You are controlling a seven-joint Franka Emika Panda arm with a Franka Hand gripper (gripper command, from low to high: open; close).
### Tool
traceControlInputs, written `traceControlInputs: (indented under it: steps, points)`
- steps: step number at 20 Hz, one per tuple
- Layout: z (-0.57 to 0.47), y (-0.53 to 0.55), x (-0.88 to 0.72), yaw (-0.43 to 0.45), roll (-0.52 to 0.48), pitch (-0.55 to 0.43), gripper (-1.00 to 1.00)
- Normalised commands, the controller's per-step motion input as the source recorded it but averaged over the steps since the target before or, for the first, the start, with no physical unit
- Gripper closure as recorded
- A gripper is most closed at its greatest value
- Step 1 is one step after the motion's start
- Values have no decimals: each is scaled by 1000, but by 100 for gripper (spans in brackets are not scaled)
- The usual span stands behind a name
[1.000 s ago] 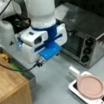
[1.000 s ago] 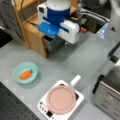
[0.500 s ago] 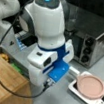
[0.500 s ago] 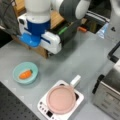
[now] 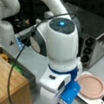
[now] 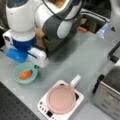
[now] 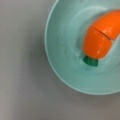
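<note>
Gripper: the gripper itself shows in both front views; the arm's wrist [image 6: 23, 47] hangs just above the teal bowl [image 6: 25, 74], and the fingers are wide apart.
Carrot: an orange toy carrot [image 7: 103, 37] with a green stub lies inside the bowl, toward the wrist view's right side, resting on the bowl's floor and running out of view at the right.
Step in hand: judged from the wrist camera looking straight down into the bowl, the arm is in the approach over the carrot, with no contact to be seen.
What a next move calls for: as a judgement, centring over the carrot, which sits off to one side of the wrist view, and lining the fingers across its narrow body before any descent.
Edges: the bowl's rim [image 7: 50, 50] rises round the carrot; a descent near it could tip the bowl.
Room beside the bowl: grey surface [image 6: 82, 60] lies bare on the bowl's right in a front view; the pink pan [image 6: 61, 99] on its white scale-like base sits near, lower right of the bowl.
Farther from the bowl: the toaster oven [image 5: 98, 43] stands well apart, and the wooden box [image 5: 2, 83] stands to the arm's side in a front view.
</note>
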Motion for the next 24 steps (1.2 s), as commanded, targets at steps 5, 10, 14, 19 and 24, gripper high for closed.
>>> traceControlInputs:
  steps: [5,10,14,19,24]
  points:
    - [-123,-270,385,72,110,61,-100]
    - [-39,-291,239,74,163,49,-100]
    - [-16,-267,157,44,195,24,-100]
    - [-22,-213,94,28,223,-3,-100]
    - [-92,-123,40,4,237,-33,-100]
